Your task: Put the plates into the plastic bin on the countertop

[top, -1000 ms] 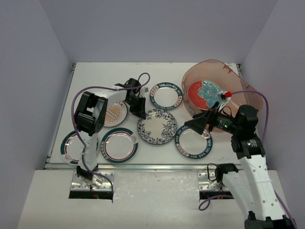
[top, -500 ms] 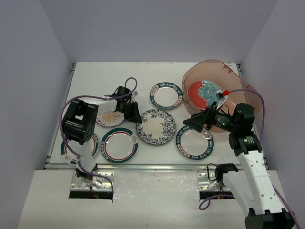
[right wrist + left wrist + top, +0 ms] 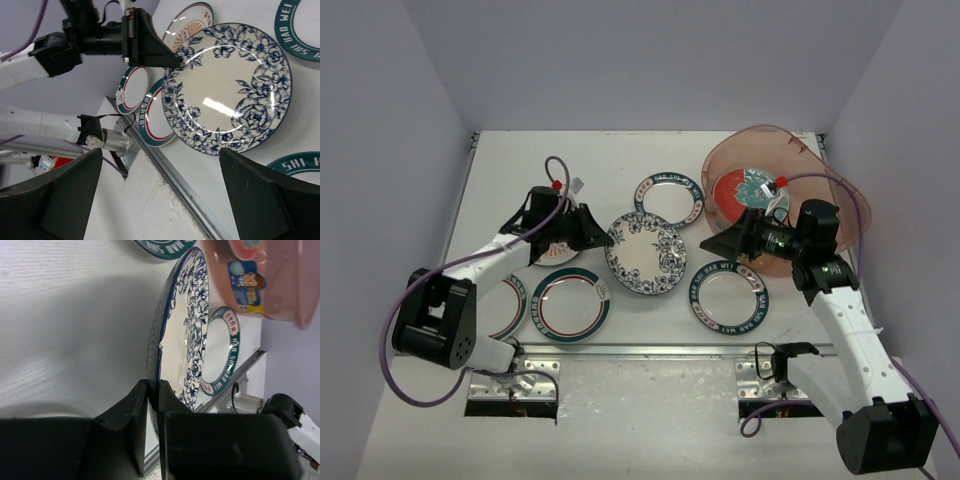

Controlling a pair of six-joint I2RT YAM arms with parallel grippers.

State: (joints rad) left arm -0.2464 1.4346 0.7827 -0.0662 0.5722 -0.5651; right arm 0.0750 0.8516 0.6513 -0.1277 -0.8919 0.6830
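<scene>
My left gripper (image 3: 601, 238) is shut on the left rim of the blue floral plate (image 3: 646, 254) at the middle of the countertop (image 3: 620, 160). In the left wrist view the jaws (image 3: 154, 390) pinch that plate's rim (image 3: 187, 335), and the plate looks tilted up from the surface. My right gripper (image 3: 716, 243) is open and empty, just right of the plate; its view shows the plate (image 3: 230, 90) ahead between its fingers (image 3: 270, 195). The pink plastic bin (image 3: 825, 190) stands at the back right with a red plate (image 3: 732, 193) inside.
Teal-rimmed plates lie at the back (image 3: 669, 198), front right (image 3: 728, 297) and front left (image 3: 570, 304), with another (image 3: 503, 306) partly under my left arm. An orange sunburst plate (image 3: 187, 25) lies beneath the left gripper. The metal front edge (image 3: 650, 349) runs along the near side.
</scene>
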